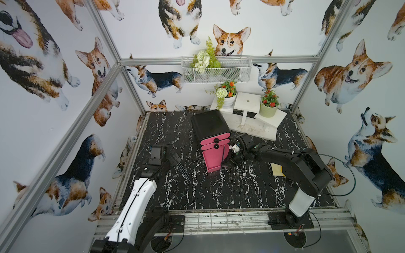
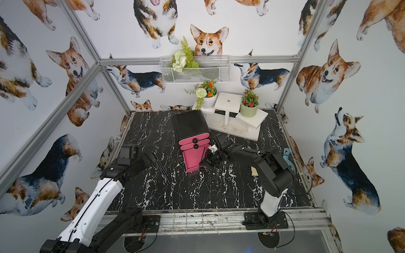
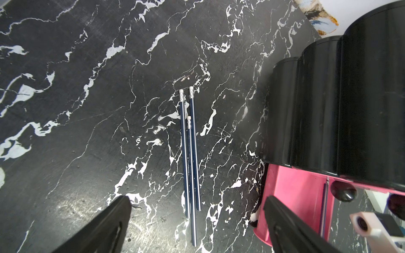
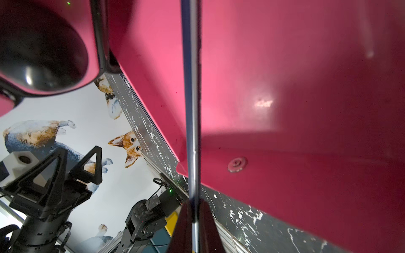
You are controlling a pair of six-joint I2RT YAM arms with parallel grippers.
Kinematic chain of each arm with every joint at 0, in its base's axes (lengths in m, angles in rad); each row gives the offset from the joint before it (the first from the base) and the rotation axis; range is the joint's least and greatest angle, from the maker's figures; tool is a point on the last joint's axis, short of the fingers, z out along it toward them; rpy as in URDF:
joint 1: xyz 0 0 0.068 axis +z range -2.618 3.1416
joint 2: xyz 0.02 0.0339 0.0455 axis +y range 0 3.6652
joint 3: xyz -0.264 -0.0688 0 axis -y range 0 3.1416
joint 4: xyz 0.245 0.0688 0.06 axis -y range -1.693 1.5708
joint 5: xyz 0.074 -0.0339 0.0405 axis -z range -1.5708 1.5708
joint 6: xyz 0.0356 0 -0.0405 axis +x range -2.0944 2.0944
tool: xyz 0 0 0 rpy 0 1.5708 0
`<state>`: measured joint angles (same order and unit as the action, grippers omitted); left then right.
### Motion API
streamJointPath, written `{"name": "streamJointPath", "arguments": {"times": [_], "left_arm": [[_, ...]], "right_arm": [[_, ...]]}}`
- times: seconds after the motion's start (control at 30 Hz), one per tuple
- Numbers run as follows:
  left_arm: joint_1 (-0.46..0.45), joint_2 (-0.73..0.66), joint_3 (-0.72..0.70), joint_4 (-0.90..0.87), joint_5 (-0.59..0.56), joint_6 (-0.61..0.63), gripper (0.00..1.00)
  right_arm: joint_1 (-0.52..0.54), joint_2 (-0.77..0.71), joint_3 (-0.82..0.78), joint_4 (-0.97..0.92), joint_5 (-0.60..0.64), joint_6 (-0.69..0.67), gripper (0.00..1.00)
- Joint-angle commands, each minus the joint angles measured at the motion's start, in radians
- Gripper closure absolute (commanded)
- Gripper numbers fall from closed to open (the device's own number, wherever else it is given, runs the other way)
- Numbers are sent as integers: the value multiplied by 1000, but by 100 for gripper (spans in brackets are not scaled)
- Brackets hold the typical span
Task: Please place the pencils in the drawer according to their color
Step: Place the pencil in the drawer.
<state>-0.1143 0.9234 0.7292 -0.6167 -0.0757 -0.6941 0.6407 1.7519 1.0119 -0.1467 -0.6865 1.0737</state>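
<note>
Three dark blue pencils (image 3: 190, 153) with white eraser ends lie side by side on the black marble table (image 1: 219, 190); both top views show them (image 1: 183, 172) (image 2: 161, 166). My left gripper (image 3: 197, 198) hovers open over their near ends, a finger on each side, touching nothing (image 1: 175, 157). My right gripper (image 4: 194, 203) is shut on another dark pencil (image 4: 191, 87), held over the pulled-out pink bottom drawer (image 4: 285, 109). In both top views that pencil (image 1: 223, 153) (image 2: 203, 152) stands along the drawer's (image 1: 213, 160) right side. No red or green pencils show.
The black cabinet (image 1: 209, 124) has two shut pink drawers above the open one. A white stepped stand (image 1: 252, 127) with potted plants is at the back right. A wire basket (image 1: 215, 70) hangs on the wall. A yellow sheet (image 1: 276, 169) lies by the right arm.
</note>
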Motion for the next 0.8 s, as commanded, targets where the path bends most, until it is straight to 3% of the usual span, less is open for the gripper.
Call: {"name": "streamJointPath", "arguments": {"times": [0.0,0.2,0.37,0.5,0.77], "left_arm": [[2,1,1,4,-6,13,0],[4,-13,-4,-7,-12,13,0],[4,-14,-9,-8,-6,8,0],[4,-13,-11,-18,2,3,0],[4,-36,-28,-63,15,-4,0]], "right_arm": [[-5,28,39,0,23,-18,100],[-6,66,77,-2,52,-20,99],[-5,68,80,16,73,-17,78],[-4,54,66,53,74,-3,69],[-1,0,34,43,85,-20,68]]}}
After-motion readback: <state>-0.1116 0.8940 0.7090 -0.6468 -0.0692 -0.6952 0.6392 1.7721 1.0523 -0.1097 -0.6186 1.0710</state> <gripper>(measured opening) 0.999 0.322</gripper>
